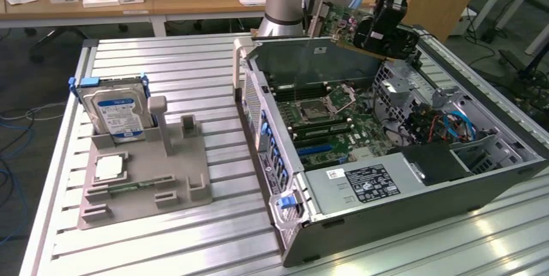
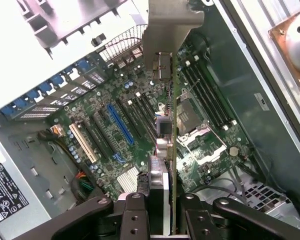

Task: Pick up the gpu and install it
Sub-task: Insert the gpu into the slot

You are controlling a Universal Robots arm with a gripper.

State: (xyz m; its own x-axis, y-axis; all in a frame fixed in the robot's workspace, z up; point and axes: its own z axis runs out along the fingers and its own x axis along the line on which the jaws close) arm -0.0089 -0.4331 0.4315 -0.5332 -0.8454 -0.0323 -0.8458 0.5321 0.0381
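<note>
Claw (image 2: pixel 162 210) partly closed, gripping gpu (image 2: pixel 166 90) edgewise.

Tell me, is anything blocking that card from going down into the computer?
Nothing visible does. The gripper holds the gpu above the open computer case. In the wrist view, the motherboard and its slots lie uncovered below the card.

The gripper (image 1: pixel 384 36) holds the gpu (image 1: pixel 345 26) above the far end of the open computer case (image 1: pixel 412 179). Directly below the gripper lies the motherboard (image 2: pixel 120 130), its expansion slots (image 2: pixel 121 124) to one side of the card and the CPU socket (image 2: pixel 190 117) to the other. Well off towards the exterior view's left stands the parts holder (image 1: pixel 146 179) with the hard drive (image 1: pixel 118 114).
</note>
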